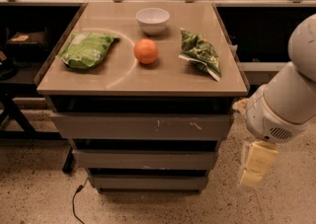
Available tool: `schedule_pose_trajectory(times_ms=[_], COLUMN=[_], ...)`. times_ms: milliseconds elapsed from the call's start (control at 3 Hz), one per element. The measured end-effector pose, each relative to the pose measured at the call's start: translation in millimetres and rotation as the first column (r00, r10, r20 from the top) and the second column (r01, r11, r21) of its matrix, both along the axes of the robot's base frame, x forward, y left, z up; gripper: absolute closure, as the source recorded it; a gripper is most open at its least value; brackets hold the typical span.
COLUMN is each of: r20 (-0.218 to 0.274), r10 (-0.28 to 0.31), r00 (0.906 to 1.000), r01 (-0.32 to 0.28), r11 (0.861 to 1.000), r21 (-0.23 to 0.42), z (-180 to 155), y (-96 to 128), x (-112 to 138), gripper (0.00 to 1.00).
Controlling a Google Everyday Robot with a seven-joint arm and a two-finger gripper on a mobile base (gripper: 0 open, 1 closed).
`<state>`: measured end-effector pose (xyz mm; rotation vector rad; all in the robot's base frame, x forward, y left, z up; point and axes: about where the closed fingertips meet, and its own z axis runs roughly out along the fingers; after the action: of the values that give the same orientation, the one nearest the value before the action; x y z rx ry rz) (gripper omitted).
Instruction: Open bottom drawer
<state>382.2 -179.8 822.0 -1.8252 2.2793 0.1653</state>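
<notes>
The bottom drawer [148,182] is the narrowest grey-brown front at the foot of the cabinet, plain and closed flush under the mid drawer [145,159] and the wide scratched top drawer [140,127]. My gripper [254,165] hangs pale and yellowish from the white arm [289,102] at the right of the cabinet, about level with the lower drawers and apart from them. It holds nothing that I can see.
On the cabinet top [123,77] lie a green bag [86,49], an orange [146,51], a white bowl [152,19] and a green chip bag [200,53]. A black cable [75,203] trails on the speckled floor at the lower left. Dark shelving stands on both sides.
</notes>
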Motion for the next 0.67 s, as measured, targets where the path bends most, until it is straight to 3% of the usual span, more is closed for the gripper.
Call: schedule_pose_trajectory(times_ms=[333, 667], r20=[0.003, -0.075], r10=[0.000, -0.015], r00=[1.0000, 0.9971], r01=[0.000, 0.019], r11=[1.000, 0.998], r21=[0.000, 0.053], z=[1.2, -37.0], y=[0.1, 13.3], x=[0.7, -16.0], gripper=[0.00, 0.00])
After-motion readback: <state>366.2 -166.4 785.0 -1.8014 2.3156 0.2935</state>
